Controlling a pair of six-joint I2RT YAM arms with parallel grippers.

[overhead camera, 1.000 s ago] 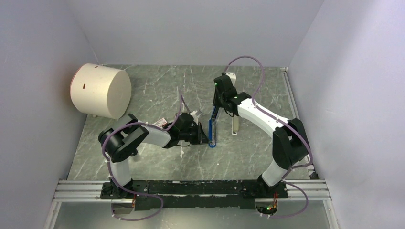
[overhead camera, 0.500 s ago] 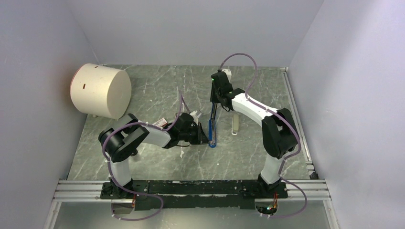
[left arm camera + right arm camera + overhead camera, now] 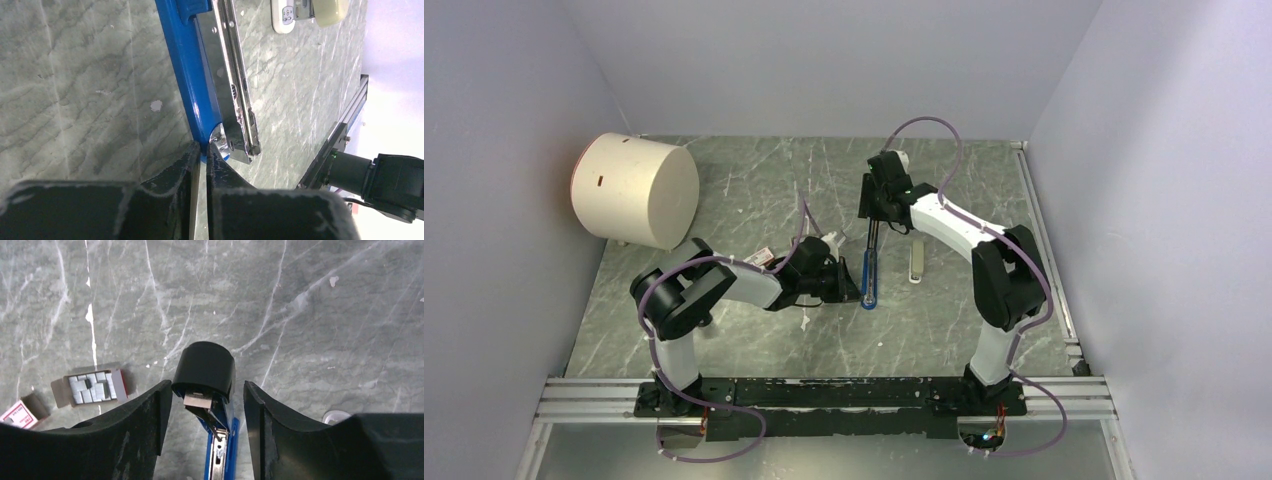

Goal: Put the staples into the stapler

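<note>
Left fingers pinch stapler, right wrist alone shows likely staples

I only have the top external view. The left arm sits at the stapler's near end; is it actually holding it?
Observer: Yes. In the left wrist view the left fingers pinch the stapler at the tip of its blue base.
Operator: And the right arm at the far end?
Observer: The right wrist view shows the right fingers open, one on each side of the raised black end, not clamped on it.
Operator: Any staples in sight?
Observer: In the right wrist view, an open box holding staple strips lies on the table to the left of that end.
</note>
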